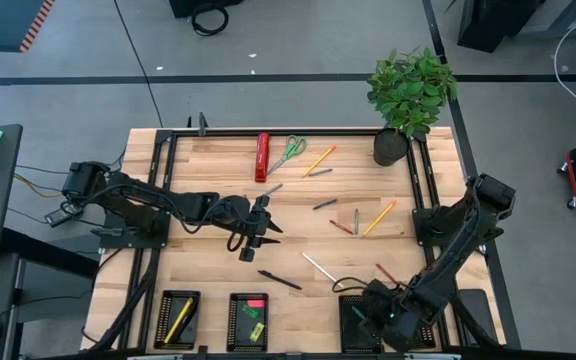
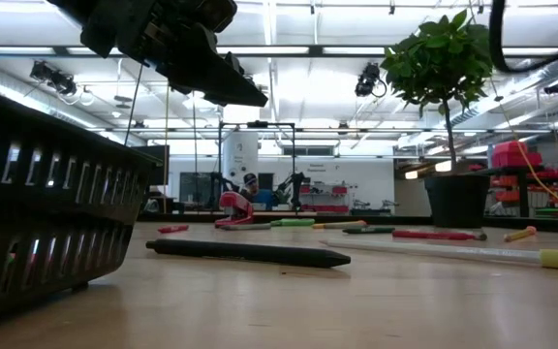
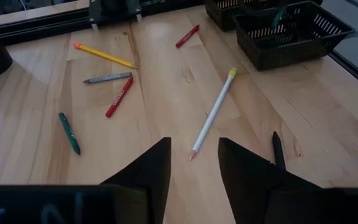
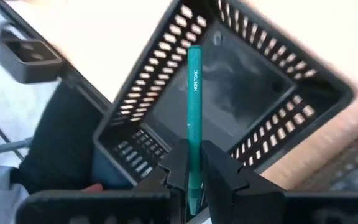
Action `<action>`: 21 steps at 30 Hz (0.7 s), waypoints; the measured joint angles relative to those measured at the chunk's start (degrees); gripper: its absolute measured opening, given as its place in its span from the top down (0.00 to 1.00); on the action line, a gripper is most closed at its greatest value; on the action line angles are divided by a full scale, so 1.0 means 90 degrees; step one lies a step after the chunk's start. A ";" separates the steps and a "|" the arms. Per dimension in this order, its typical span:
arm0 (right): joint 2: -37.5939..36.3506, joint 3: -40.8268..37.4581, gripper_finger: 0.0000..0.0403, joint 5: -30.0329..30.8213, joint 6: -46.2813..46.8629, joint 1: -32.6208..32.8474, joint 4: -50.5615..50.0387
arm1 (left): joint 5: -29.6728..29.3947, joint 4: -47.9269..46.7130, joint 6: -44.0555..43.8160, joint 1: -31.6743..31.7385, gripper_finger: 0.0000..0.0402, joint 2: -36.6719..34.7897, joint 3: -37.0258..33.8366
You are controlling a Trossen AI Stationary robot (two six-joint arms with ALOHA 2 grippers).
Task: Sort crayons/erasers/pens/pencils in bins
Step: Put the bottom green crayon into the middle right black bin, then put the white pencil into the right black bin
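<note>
The right gripper (image 4: pixel 192 169) is clenched on a green crayon (image 4: pixel 193 112), holding it over an empty bin (image 4: pixel 291 102) at the table's near edge — the third of the row. Left of it, one bin (image 1: pixel 247 318) holds pink, green and yellow erasers (image 1: pixel 255 304), and another (image 1: pixel 177 318) a yellow stick. The left gripper (image 3: pixel 194 162) hovers mid-table with its fingers parted and nothing between them — a white pencil (image 3: pixel 213 113) and a black pen (image 3: pixel 278 149) lie just ahead. Farther off lie red crayons (image 3: pixel 119 97), a grey one, a yellow pencil, scissors (image 1: pixel 289 152) and a potted plant (image 1: pixel 408 95).
</note>
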 joint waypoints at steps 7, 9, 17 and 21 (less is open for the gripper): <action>0.0298 -0.0002 0.86 -0.0217 0.0384 -0.0002 -0.0029 | 0.0000 -0.0002 -0.0005 -0.0002 0.66 0.0000 0.0000; 0.0298 -0.0002 0.83 -0.0055 0.0400 -0.0002 -0.0029 | 0.0000 -0.0005 -0.0005 -0.0002 0.66 0.0000 0.0000; 0.0254 -0.0002 0.70 0.0130 0.0270 -0.0106 -0.0080 | 0.0000 -0.0008 -0.0015 -0.0002 0.64 0.0000 0.0000; 0.0041 -0.0005 0.67 0.0204 -0.0229 -0.0371 -0.0276 | 0.0000 -0.0010 -0.0019 -0.0001 0.65 0.0000 0.0000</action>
